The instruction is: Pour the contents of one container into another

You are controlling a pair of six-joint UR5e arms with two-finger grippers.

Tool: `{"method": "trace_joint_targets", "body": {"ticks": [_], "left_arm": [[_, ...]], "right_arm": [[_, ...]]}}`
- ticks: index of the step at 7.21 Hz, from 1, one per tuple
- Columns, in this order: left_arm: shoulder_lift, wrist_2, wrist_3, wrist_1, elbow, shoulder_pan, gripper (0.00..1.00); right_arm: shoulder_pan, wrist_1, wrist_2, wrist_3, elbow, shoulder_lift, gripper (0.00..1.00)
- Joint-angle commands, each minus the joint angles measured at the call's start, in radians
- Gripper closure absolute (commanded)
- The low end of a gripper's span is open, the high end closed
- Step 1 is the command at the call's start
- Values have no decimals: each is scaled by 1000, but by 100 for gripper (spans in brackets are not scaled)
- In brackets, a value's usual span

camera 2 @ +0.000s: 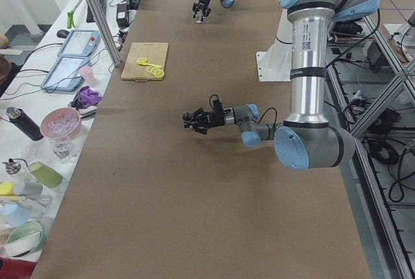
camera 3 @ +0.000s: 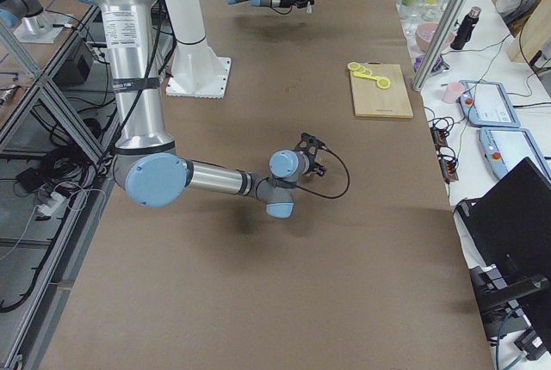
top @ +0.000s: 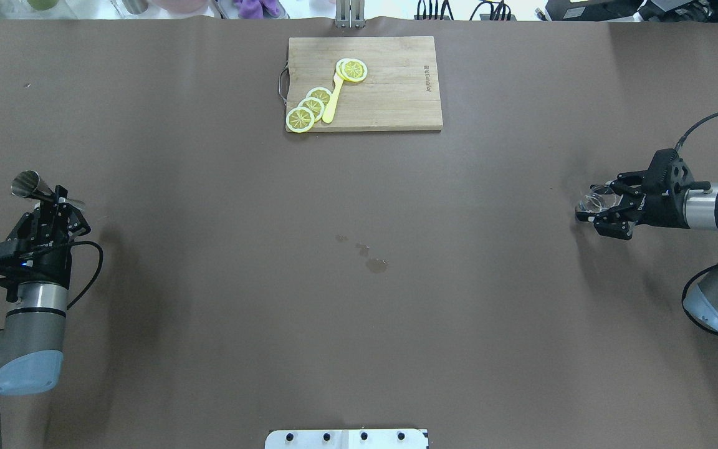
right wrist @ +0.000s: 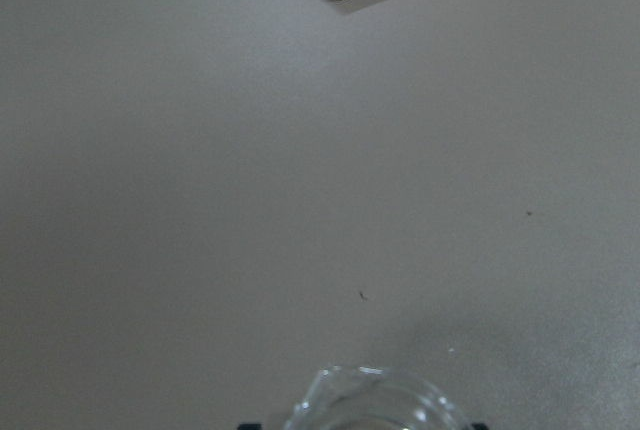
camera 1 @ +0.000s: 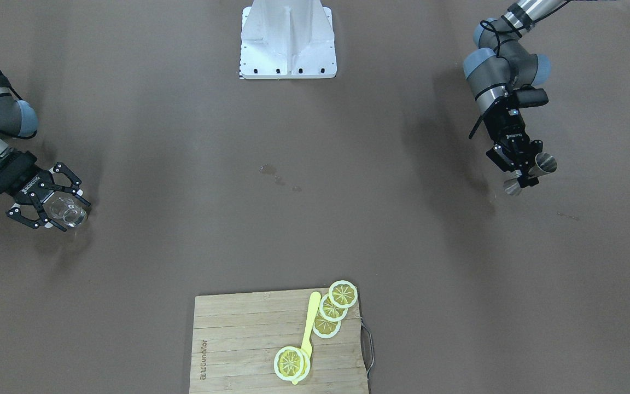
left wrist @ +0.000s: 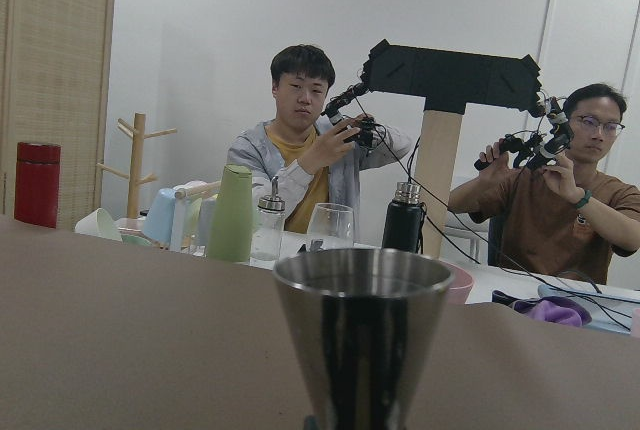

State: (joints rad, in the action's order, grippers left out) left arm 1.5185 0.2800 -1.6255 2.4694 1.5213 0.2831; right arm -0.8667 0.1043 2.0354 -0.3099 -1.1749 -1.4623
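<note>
The steel hourglass jigger (top: pixel 27 184) is at the table's left end, roughly upright, with my left gripper (top: pixel 55 198) shut on its waist. It shows again in the front view as the jigger (camera 1: pixel 546 162) in my left gripper (camera 1: pixel 528 174). Its upper cone (left wrist: pixel 365 335) fills the bottom of the left wrist view. At the far right end, my right gripper (top: pixel 597 203) is opening around the small clear glass cup (top: pixel 588 201), just above the table. The front view has that cup (camera 1: pixel 67 210) in my right gripper (camera 1: pixel 73 215), and its rim (right wrist: pixel 370 400) shows in the right wrist view. The two containers are a table's width apart.
A wooden cutting board (top: pixel 390 81) with lemon slices (top: pixel 300 118) and a yellow utensil (top: pixel 333 100) lies at the far middle. Small wet marks (top: pixel 376 265) dot the table's centre. Two seated people (left wrist: pixel 305 140) and bottles and cups (left wrist: pixel 232 212) are beyond the far edge.
</note>
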Motion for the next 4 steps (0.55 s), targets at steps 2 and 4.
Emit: {"method": "trace_joint_targets", "body": {"ticks": [2,4], "left_arm": [[3,-19,-7,-49,-33,-1,100],[23,-50,-7,-50,-67,-1,100]], "right_arm": [[-6,-5,0,-1,-40,-7,9],[-47,-17,9,-3,-99,-15,5]]}}
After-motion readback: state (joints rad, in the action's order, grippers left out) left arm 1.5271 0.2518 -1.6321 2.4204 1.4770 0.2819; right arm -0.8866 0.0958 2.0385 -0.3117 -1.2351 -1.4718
